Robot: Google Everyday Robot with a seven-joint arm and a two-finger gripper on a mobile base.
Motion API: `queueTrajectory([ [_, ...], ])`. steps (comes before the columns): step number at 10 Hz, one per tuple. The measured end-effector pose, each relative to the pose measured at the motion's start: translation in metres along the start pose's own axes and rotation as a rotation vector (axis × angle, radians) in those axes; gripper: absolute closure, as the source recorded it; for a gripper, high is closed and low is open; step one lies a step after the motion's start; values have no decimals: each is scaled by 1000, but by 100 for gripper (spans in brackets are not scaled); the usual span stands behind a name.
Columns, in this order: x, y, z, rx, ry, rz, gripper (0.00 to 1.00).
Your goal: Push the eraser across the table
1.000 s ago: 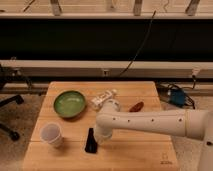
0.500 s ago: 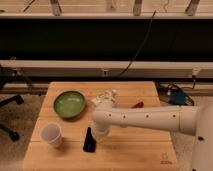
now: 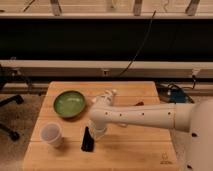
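The eraser (image 3: 87, 139) is a black slab lying on the light wooden table (image 3: 135, 150), front left of centre, just right of the white cup. My white arm reaches in from the right across the table's middle. My gripper (image 3: 96, 131) points down at the arm's end, right against the eraser's upper right side. The gripper's fingers show below the arm's end.
A white cup (image 3: 52, 134) stands left of the eraser. A green bowl (image 3: 69, 104) sits behind the cup. A whitish object (image 3: 107, 95) and a small reddish-brown item (image 3: 138, 103) lie at the back. A dark mark (image 3: 163, 161) is near the front right corner. A chair base is on the floor at left.
My arm has swung a little to the left, and the eraser has shifted slightly left toward the cup. The cup and the bowl have not moved.
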Motion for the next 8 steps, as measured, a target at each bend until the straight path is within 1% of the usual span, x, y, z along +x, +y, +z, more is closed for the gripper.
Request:
queueTrajectory([
  [8, -3, -12, 4, -7, 7, -24, 100],
])
